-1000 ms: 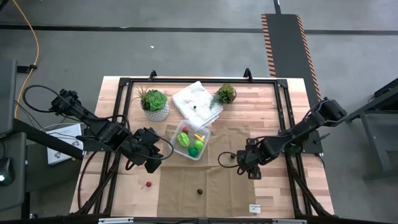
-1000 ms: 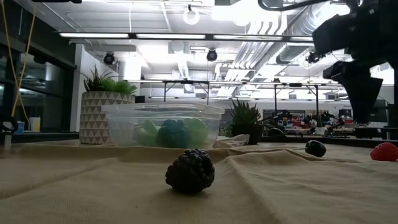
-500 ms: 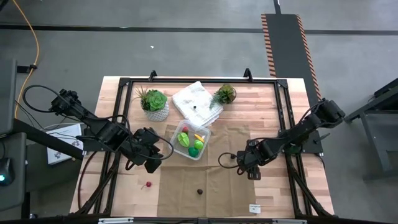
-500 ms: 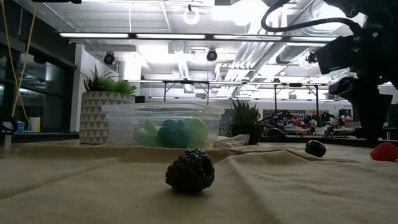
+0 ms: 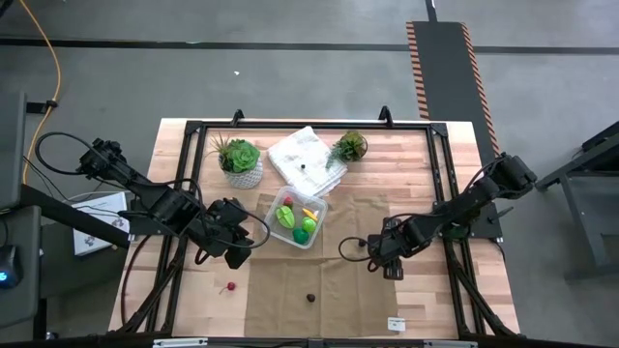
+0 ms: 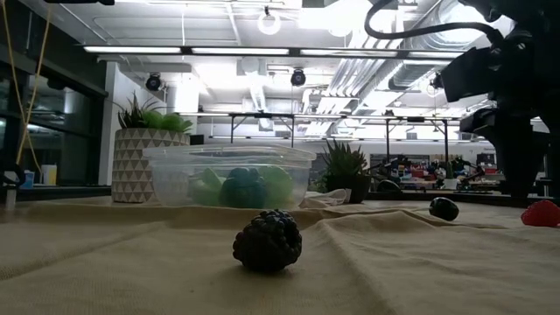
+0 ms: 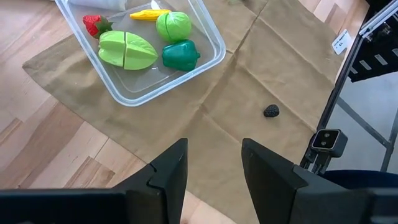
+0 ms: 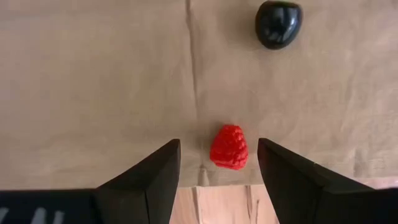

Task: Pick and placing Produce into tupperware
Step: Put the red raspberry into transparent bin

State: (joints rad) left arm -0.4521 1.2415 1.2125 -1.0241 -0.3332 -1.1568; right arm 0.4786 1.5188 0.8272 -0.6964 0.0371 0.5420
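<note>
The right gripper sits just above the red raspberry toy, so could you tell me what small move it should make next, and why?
Probably lower straight down and close. In the right wrist view the right gripper is open, its fingers flanking the small red raspberry toy on the tan cloth, not yet touching it.

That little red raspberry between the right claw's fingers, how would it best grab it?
Probably straight down from above, pinching across the red raspberry's middle. It lies flat on the tan cloth, already centred between the right gripper's open fingers, and the black fruit sits well clear.
</note>
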